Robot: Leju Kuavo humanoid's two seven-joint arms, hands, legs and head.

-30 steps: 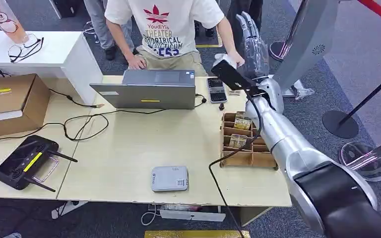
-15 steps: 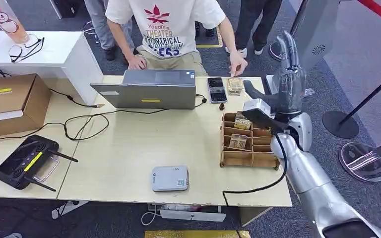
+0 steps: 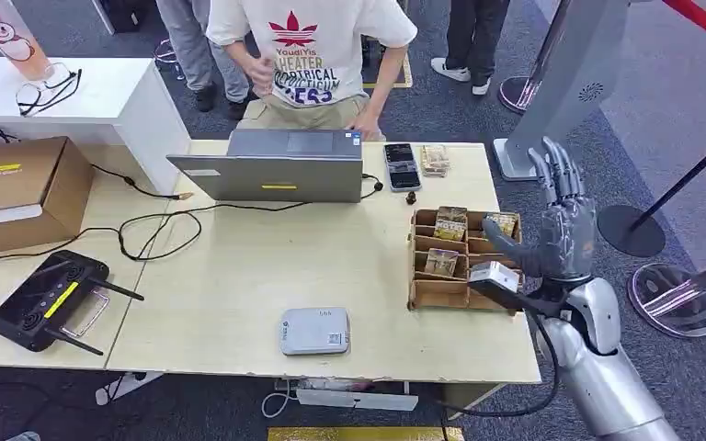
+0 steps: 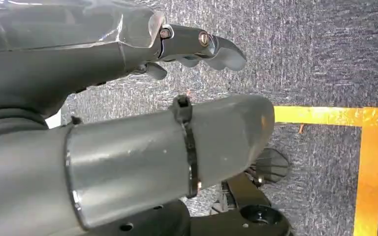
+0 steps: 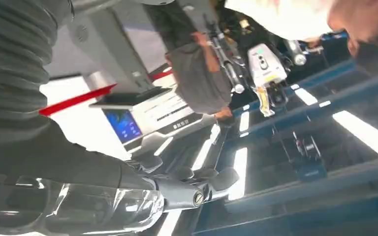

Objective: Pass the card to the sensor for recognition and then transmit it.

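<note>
My right hand (image 3: 563, 225) stands upright over the table's right edge, fingers spread and holding nothing, just right of the wooden card rack (image 3: 441, 295). Cards (image 3: 449, 223) stand in the rack's compartments. A small stack of cards (image 3: 435, 159) lies on the far side of the table beside a phone (image 3: 401, 165). The grey-white sensor box (image 3: 314, 331) sits near the front edge. The right wrist view looks up past the right hand (image 5: 128, 191) at ceiling lights. My left hand (image 4: 142, 54) hangs over grey carpet, fingers apart and holding nothing.
A person (image 3: 313, 55) stands behind the laptop (image 3: 276, 165) at the far edge. Cables cross the table's left half, by a black controller (image 3: 46, 301) and a cardboard box (image 3: 18, 188). A grey kiosk (image 3: 570, 73) and a stanchion base (image 3: 631, 230) stand to the right.
My right arm has drawn back from the far edge by the person's hand to the near right beside the card rack. The person's hand has pulled away from the table.
</note>
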